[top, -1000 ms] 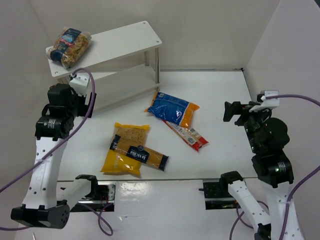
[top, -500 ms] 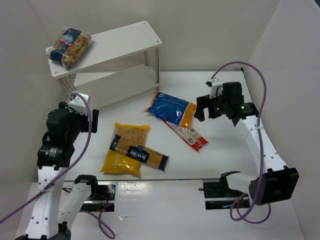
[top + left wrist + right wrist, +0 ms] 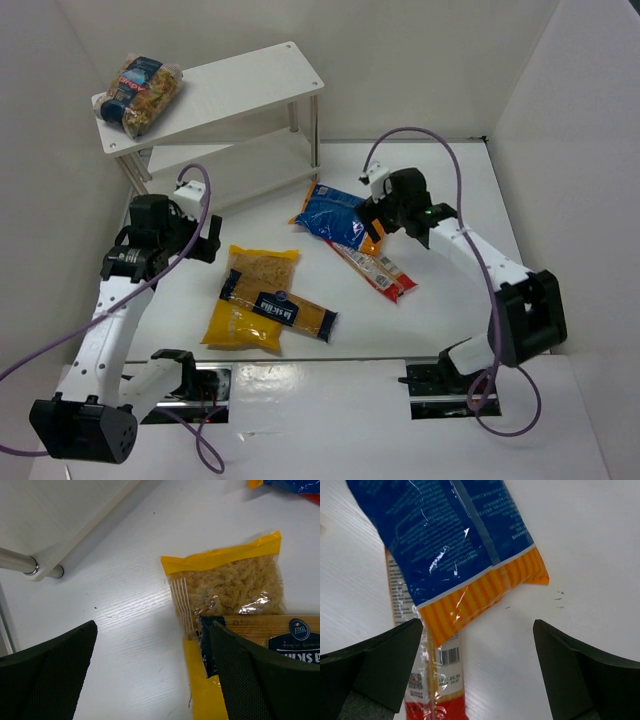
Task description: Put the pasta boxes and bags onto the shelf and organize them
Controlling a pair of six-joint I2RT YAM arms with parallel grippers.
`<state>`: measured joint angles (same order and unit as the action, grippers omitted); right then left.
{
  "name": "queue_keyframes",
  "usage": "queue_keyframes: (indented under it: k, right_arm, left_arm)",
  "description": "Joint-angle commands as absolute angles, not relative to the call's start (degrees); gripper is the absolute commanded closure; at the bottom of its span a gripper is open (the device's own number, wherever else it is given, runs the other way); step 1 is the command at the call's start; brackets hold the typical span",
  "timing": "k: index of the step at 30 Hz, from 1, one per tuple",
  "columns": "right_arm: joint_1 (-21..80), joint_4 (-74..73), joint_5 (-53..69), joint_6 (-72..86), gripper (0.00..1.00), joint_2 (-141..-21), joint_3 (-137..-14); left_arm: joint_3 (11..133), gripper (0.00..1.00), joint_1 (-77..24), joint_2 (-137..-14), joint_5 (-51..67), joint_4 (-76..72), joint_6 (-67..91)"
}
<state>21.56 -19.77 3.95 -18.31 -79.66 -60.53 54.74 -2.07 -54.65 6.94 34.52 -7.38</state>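
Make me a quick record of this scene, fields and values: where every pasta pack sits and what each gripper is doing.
shelf top tier: spiral-pasta bag at its left end
table centre: blue bag overlapping one end of the red-and-clear pack
table left: long yellow pack lying across the big yellow bag
packs not yet shelved: four
left gripper: open, beside the big yellow bag's upper edge
right gripper: open, over the blue bag's orange end
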Motion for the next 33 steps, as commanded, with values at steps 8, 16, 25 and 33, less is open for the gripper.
queue_keyframes:
  k: [8, 16, 25, 33]
  right_arm:
    - [23.47, -11.78, 0.43, -27.59, 0.0, -94.82, -64.68]
    - [23.47, -11.16, 3.86, -30.41, 0.0, -102.21, -68.11]
    - [22.77, -15.92, 8.08, -32.88, 0.0, -112.15, -74.71]
    - [23.37, -21.53, 9.14, -32.43, 1.0, -111.97, -76.55]
  left_arm:
    - [54.58, 0.01, -3.34, -54.84, 8.26, 31.64, -7.82]
    - [54.58, 0.01, -3.34, -56.95, 8.78, 31.64, -7.82]
    - [54.58, 0.01, -3.34, -57.48, 8.79, 31.64, -7.82]
    - [54.58, 0.01, -3.34, -57.48, 9.31, 31.64, -8.35]
